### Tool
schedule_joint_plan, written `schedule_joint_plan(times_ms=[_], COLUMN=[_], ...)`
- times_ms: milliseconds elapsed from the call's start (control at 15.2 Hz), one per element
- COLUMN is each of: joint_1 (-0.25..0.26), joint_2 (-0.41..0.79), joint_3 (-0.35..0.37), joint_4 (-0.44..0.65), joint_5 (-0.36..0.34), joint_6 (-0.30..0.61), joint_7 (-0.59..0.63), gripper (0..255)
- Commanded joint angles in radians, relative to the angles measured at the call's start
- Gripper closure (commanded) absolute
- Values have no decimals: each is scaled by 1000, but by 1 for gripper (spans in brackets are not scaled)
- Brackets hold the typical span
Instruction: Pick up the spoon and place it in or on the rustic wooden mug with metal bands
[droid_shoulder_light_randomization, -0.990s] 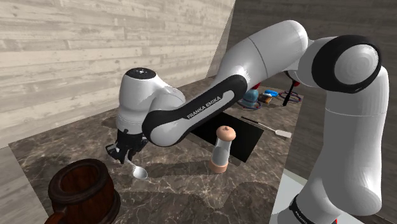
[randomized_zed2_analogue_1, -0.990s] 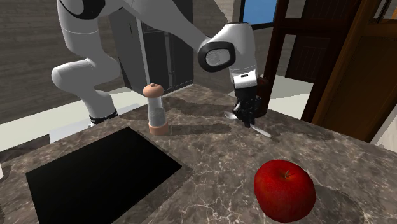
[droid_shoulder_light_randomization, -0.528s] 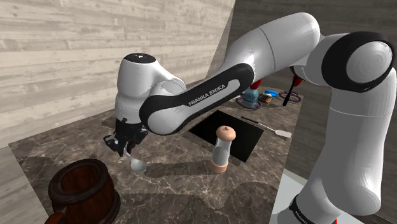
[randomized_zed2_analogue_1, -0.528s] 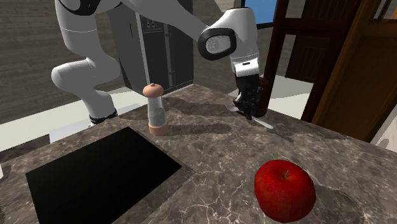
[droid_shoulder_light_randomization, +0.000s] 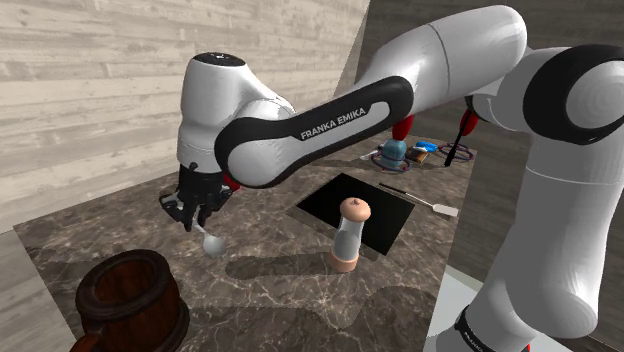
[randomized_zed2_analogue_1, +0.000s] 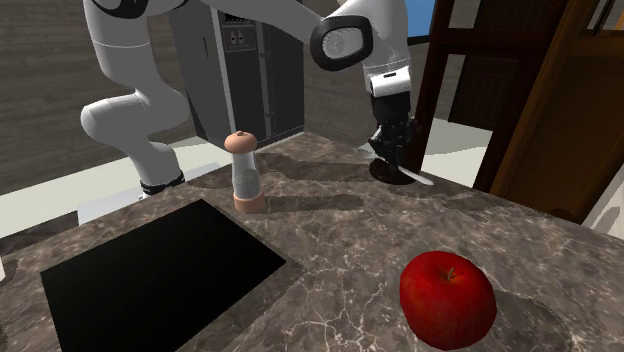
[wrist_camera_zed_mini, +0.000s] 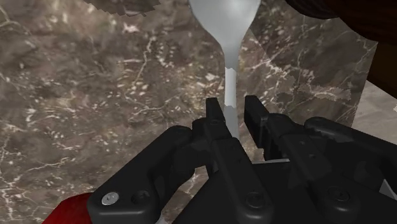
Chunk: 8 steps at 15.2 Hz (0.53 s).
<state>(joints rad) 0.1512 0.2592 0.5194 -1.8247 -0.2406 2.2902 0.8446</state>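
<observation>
- While the gripper (droid_shoulder_light_randomization: 196, 214) pinches the spoon (droid_shoulder_light_randomization: 212, 243) by its thin handle, the pale bowl hangs lowest. In the shoulder view the bowl is at about 5 o'clock from the fingertips. It seems clear of the dark marble counter (droid_shoulder_light_randomization: 280, 290), and its shadow falls on the stone just beside it.
- Seen from the wrist view, the two black fingers (wrist_camera_zed_mini: 214, 116) press on the handle from either side. The spoon (wrist_camera_zed_mini: 224, 25) runs straight out from the gripper (wrist_camera_zed_mini: 233, 109), bowl farthest away.
- The dark wooden mug (droid_shoulder_light_randomization: 130, 298) stands upright on the counter at roughly 7 o'clock from the gripper in the shoulder view, near it but apart. In the wrist view the mug (wrist_camera_zed_mini: 343, 19) edges in just beyond the spoon's bowl.
- A pepper mill (droid_shoulder_light_randomization: 349, 233) stands upright at 3 o'clock from the spoon. The black sink recess (droid_shoulder_light_randomization: 325, 203) lies at 2 o'clock.
- In the second exterior view the gripper (randomized_zed2_analogue_1: 391, 163) hangs over the far part of the counter with the spoon (randomized_zed2_analogue_1: 412, 177) in it. A red apple (randomized_zed2_analogue_1: 448, 298) sits at 5 o'clock from it, well apart, and the pepper mill (randomized_zed2_analogue_1: 245, 172) at 9 o'clock.
</observation>
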Motion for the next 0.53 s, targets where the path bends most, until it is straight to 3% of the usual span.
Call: schedule_joint_plan(times_ms=[0, 462], joint_1=[-2, -6], joint_2=[-7, -33], joint_3=[3, 11], joint_4=[17, 79], joint_5=[8, 34], joint_6=[-23, -106], joint_7=[-7, -28], gripper=[255, 255])
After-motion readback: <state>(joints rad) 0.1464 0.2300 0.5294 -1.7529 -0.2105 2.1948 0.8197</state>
